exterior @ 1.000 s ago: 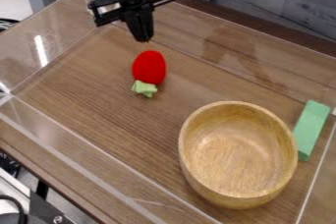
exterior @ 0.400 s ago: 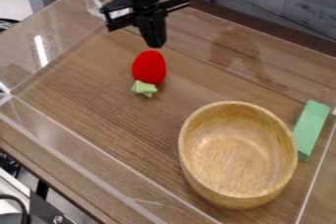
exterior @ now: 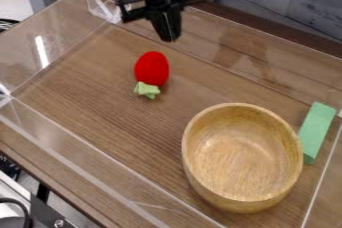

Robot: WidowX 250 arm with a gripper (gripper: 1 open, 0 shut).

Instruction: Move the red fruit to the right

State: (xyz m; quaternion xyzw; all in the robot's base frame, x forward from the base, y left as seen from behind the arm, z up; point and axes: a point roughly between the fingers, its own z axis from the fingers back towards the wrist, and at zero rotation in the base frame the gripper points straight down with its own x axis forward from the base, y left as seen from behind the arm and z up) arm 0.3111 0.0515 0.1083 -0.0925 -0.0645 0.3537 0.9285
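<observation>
The red fruit is a small matte strawberry lying on the wooden table, with its light green cap pointing toward the camera. My gripper hangs above and just behind it, slightly to its right, pointing steeply down. Its dark fingers look pressed together, with nothing between them. It does not touch the fruit.
A round wooden bowl stands at the front right. A flat green block lies beside it by the right wall. Clear plastic walls ring the wooden table top.
The gripper has drifted to the right across the back of the table, from behind-left of the fruit to behind-right of it. The fruit, bowl and block have not moved.
</observation>
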